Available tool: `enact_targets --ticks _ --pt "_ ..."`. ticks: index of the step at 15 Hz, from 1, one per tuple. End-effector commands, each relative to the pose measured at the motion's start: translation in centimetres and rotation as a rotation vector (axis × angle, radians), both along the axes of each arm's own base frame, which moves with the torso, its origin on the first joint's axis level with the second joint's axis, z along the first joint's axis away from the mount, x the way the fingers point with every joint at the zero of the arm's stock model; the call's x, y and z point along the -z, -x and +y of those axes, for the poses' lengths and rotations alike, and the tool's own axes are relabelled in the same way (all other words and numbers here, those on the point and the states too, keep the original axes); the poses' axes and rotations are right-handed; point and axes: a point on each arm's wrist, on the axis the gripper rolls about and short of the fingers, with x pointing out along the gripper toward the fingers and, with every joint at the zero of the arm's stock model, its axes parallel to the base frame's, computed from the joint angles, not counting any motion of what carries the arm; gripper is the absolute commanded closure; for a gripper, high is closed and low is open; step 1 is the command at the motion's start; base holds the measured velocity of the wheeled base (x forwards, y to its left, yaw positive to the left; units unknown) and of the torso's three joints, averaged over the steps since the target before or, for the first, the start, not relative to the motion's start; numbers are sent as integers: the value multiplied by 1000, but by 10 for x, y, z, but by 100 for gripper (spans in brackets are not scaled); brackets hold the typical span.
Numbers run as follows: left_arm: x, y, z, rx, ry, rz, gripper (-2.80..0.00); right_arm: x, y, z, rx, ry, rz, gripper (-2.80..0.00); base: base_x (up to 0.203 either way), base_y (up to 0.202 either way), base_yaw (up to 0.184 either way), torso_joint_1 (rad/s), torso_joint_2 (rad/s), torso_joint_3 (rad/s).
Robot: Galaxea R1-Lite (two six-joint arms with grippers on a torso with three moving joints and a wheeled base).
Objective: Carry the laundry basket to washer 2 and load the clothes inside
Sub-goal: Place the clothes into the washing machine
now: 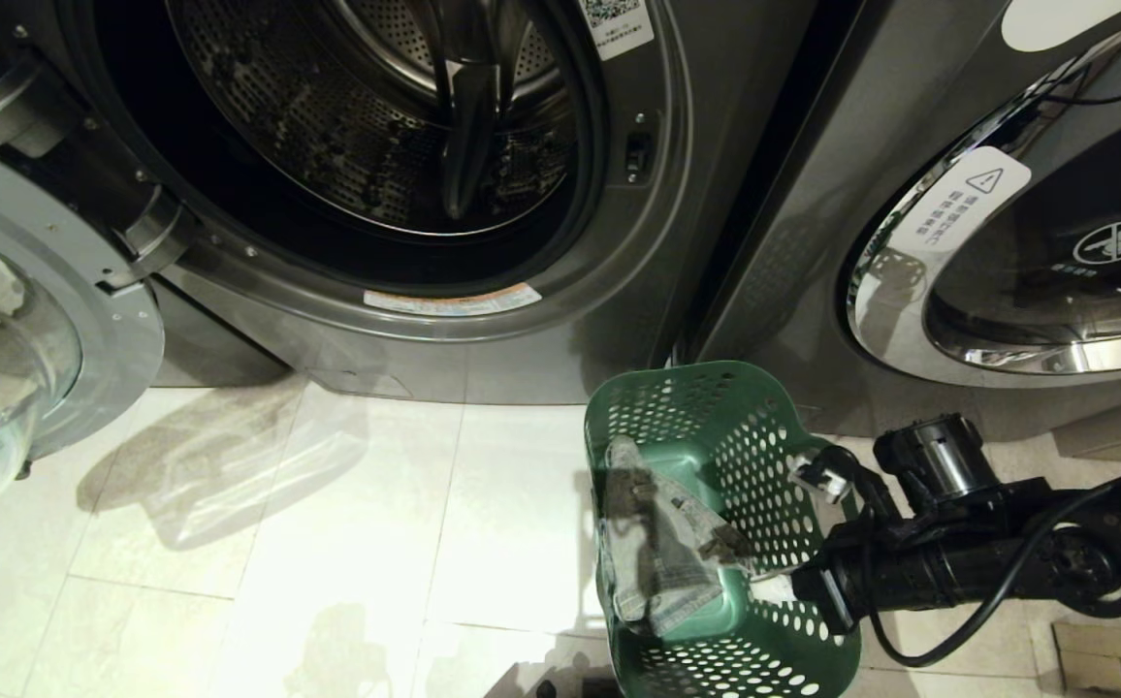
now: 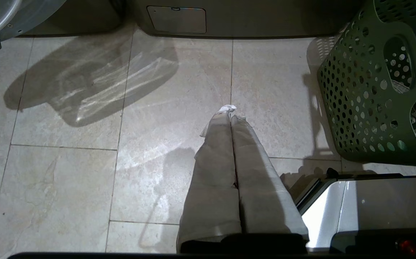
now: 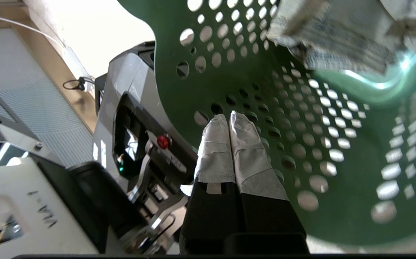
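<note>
While the laundry basket [image 1: 716, 427] is sitting on the floor with the clothes [image 1: 657, 543] inside, the right pincer [image 3: 229, 118] is reaching in, closed and empty.

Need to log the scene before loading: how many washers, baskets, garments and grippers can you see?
Washers: 2, one open, one shut
Basket: 1
Garment: 1
Grippers: 2, left, right
Total: 6
</note>
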Motion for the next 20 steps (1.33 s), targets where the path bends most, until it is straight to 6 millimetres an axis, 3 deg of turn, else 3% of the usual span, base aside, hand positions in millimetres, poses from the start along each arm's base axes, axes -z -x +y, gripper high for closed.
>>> enact_targets --ticks 1,5,8,15,20 --pt "0 0 0 0 0 1 0 18 -3 11 -34 5 20 0 0 0 0 0 0 0" --pt "0 0 0 0 0 0 0 43 -14 30 -24 43 -26 0 0 0 0 0 0 0" --pt "0 0 0 0 0 1 0 60 -34 37 43 50 -118 0 0 0 0 0 0 0" --pt "0 0 0 0 0 0 0 74 -67 48 121 13 -177 0 0 0 0 0 0 0" --pt "0 0 0 0 0 0 0 86 -68 48 118 42 -119 0 0 0 0 0 0 0"
